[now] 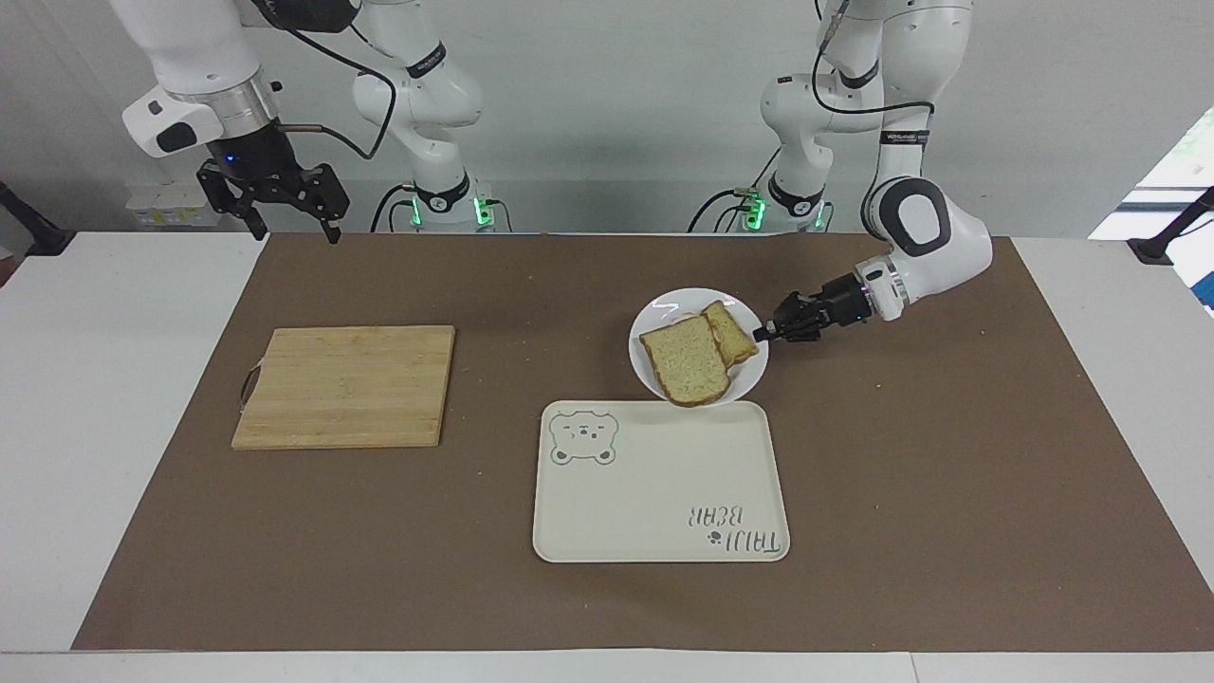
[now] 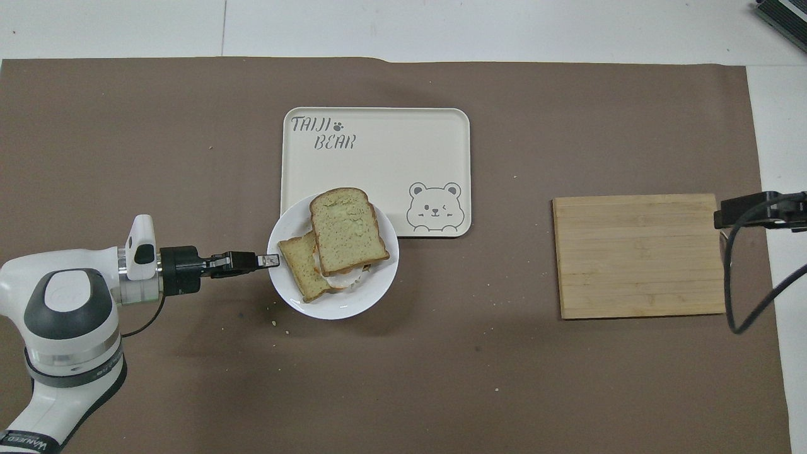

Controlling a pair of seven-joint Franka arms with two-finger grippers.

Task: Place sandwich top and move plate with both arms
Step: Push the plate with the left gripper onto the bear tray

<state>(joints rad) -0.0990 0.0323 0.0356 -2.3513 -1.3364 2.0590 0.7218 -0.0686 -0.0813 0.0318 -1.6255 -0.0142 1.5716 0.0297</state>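
**Operator:** Starting with the facing view. My left arm reaches out low and nearly level, forearm angled down toward the plate [image 1: 654,365]. The left hand [image 1: 762,333] is closed tight on the plate's rim at the edge toward the left arm's end of the tabletop [image 1: 1091,398]. The plate looks lifted off the brown mat [image 1: 948,455] and tilted a little, and its edge overlaps the tray [image 1: 654,484] at the tray's robot-side edge.

**Observer:** And the bread?

**Operator:** The sandwich top [image 1: 689,359] lies on the plate, set askew over a smaller golden slice [image 1: 730,332] that sticks out toward the left hand. My right arm waits upright, well away from the tray; the right hand [image 1: 289,228] hangs with its fingers spread wide and holds nothing, high up by the handle end of the cutting board [image 1: 346,386].

**Observer:** Overhead view?

**Operator:** The left arm comes in with the wrist turned sideways, so the left hand [image 2: 271,259] points straight at the plate [image 2: 353,306], fingertips pinched on the rim. The plate covers the tray's [image 2: 378,151] robot-side corner, the one away from the bear drawing. The sandwich top [image 2: 347,230] sits across the plate's middle, just apart from the fingertips, with the golden slice [image 2: 299,277] between them. Of the right hand [image 2: 750,214] only a dark part shows, beside the cutting board [image 2: 637,255].
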